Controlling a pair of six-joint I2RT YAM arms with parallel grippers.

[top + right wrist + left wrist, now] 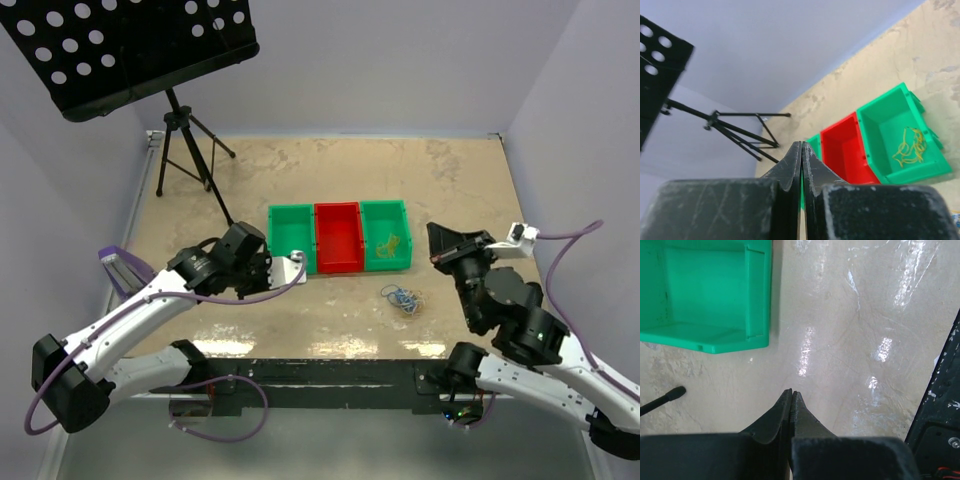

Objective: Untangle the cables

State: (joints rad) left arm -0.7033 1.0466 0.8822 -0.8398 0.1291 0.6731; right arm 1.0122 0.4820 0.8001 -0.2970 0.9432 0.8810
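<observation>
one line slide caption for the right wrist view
Shut right gripper faces the red bin and a green bin holding a yellow cable.

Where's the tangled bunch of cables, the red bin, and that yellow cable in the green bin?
tangled cables (403, 299): top view, middle of the bundle.
red bin (338, 240): top view, its bare floor.
yellow cable (910, 146): right wrist view, middle of its loops.
</observation>
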